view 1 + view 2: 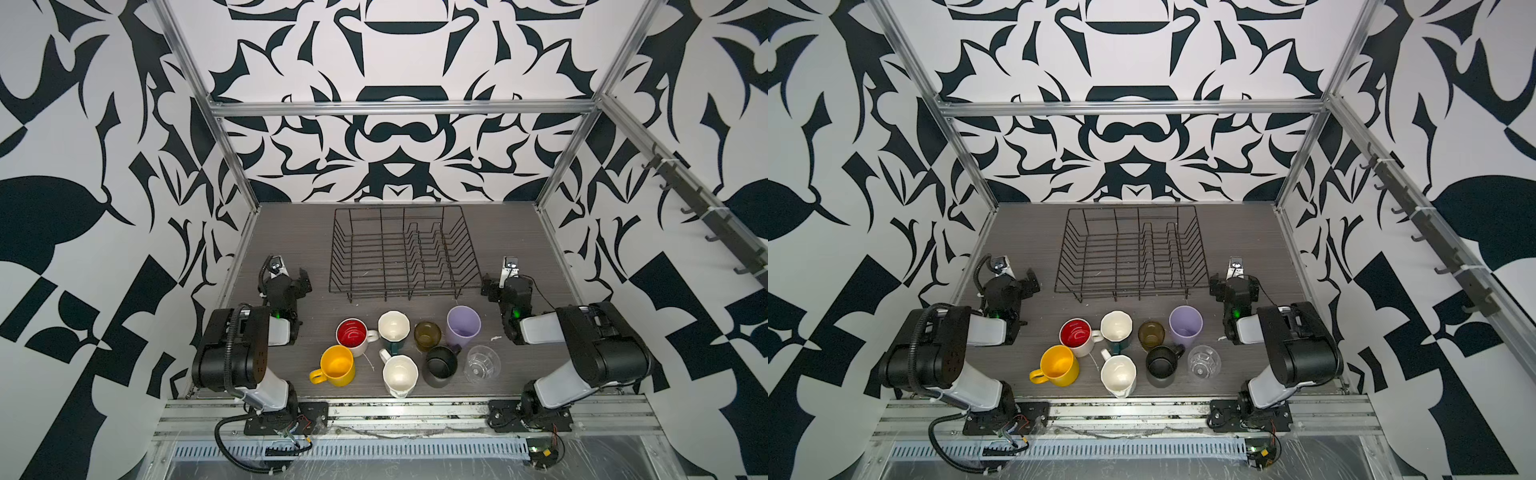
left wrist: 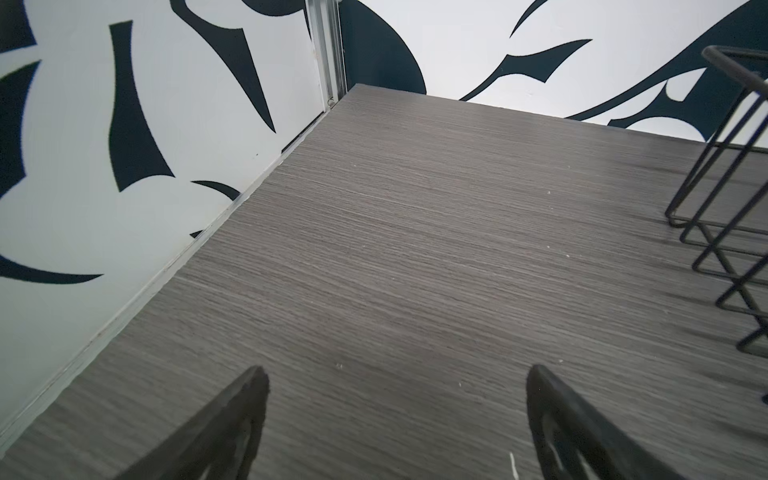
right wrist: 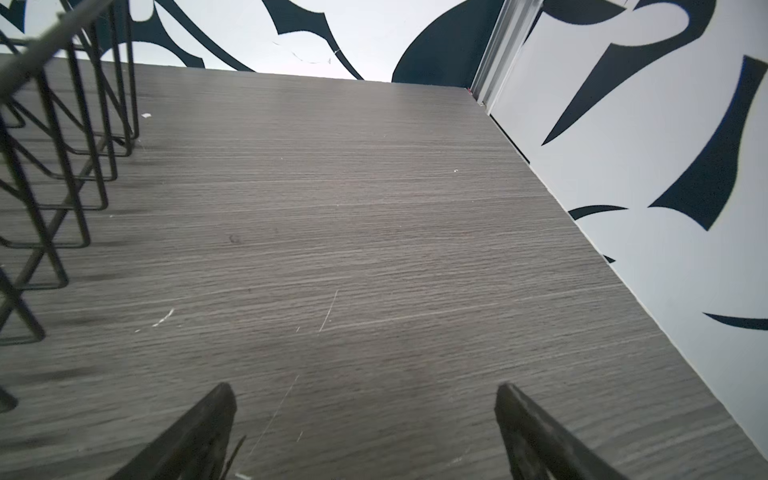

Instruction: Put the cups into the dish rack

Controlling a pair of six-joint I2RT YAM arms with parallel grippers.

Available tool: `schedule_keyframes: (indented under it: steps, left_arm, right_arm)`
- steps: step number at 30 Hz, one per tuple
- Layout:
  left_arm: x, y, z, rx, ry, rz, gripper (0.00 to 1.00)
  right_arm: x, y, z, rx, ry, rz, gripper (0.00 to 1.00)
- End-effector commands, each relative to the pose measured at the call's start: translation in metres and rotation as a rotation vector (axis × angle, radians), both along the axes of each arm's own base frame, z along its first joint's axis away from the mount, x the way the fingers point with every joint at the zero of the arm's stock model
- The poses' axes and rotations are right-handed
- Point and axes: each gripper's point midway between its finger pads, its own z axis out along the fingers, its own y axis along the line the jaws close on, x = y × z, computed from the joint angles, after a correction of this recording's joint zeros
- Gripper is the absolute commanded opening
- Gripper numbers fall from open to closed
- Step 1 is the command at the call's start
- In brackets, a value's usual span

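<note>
While both my arms sit folded low, elbows raised over their bases at the near edge of the grey table, my left gripper rests just beside the left end of the dish rack. Its jaws are spread wide with nothing between them. My right gripper mirrors it at the rack's right end, jaws equally far apart and empty.

From my left wrist I see only my two dark fingertips, bare woodgrain, the patterned side wall and a few wire loops of the rack's side. My right wrist gives the same from the other end, fingertips over scratched tabletop. The cups show only in both top views.

All eight stand upright, mouths up, on the table between my arms, on the near side of the black wire rack and outside it. In the farther row, from the left, are the white mug red inside, the teal faceted mug with its cream interior, the amber glass and the lilac tumbler. In the nearer row are the yellow mug with its handle out to the left, the cream faceted mug, the black mug and the clear glass. The cups crowd close together.
</note>
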Motion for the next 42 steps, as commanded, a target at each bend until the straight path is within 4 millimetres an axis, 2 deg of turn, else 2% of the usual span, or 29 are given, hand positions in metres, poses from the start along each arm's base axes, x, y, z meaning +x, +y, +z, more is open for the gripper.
schedule_keyframes:
  steps: [1, 29, 32, 35, 38, 39, 42]
  left_arm:
    - [0.006, 0.004, 0.009, -0.006, -0.028, 0.017, 0.99]
    - [0.006, 0.002, 0.009, -0.005, -0.027, 0.005, 0.99]
    - [0.001, 0.011, 0.016, 0.001, -0.059, 0.061, 0.99]
    - [-0.006, 0.008, 0.022, -0.006, -0.078, 0.050, 0.99]
    - [-0.014, 0.015, 0.044, -0.001, -0.114, 0.101, 0.99]
    - [-0.018, 0.020, 0.051, -0.014, -0.107, 0.137, 0.99]
    - [-0.021, 0.016, 0.083, -0.098, -0.086, 0.144, 0.99]
  right_arm:
    - [0.008, 0.002, 0.015, -0.001, -0.050, 0.008, 1.00]
    - [0.008, 0.003, 0.014, -0.005, -0.048, 0.015, 1.00]
    - [0.007, 0.000, 0.016, -0.004, -0.059, -0.004, 1.00]
    - [0.001, -0.015, 0.033, -0.004, -0.088, -0.097, 1.00]
    - [-0.002, -0.027, 0.056, 0.013, -0.002, -0.197, 1.00]
    - [-0.001, -0.028, 0.067, 0.038, 0.017, -0.221, 1.00]
    - [0.006, -0.021, 0.098, 0.165, 0.010, -0.244, 1.00]
